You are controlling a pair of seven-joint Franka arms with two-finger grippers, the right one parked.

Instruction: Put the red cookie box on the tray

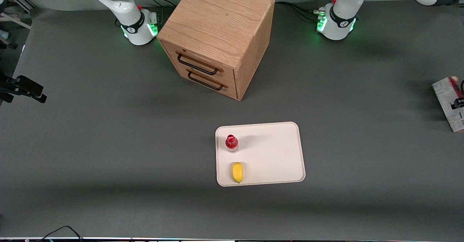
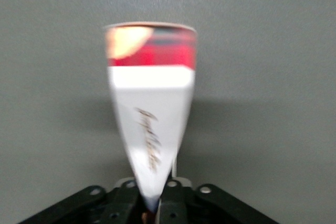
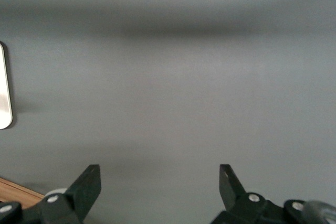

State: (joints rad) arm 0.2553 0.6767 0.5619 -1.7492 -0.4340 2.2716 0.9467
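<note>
The red cookie box (image 1: 448, 103) shows at the frame's edge, toward the working arm's end of the table, its white printed panel facing up. It seems to hang above the table, with its shadow beside it. My left gripper (image 1: 459, 102) is shut on it. In the left wrist view the box (image 2: 152, 103) sticks out from between the black fingers (image 2: 123, 203), white with a dark red end, over bare grey table. The gripper (image 2: 153, 205) clamps its near end. The cream-white tray (image 1: 275, 151) lies mid-table, well apart from the box.
On the tray stand a small red-capped bottle (image 1: 231, 143) and a yellow fruit (image 1: 237, 172), both at its parked-arm end. A wooden drawer cabinet (image 1: 217, 35) stands farther from the front camera than the tray. The tray's rim shows in the right wrist view (image 3: 4, 87).
</note>
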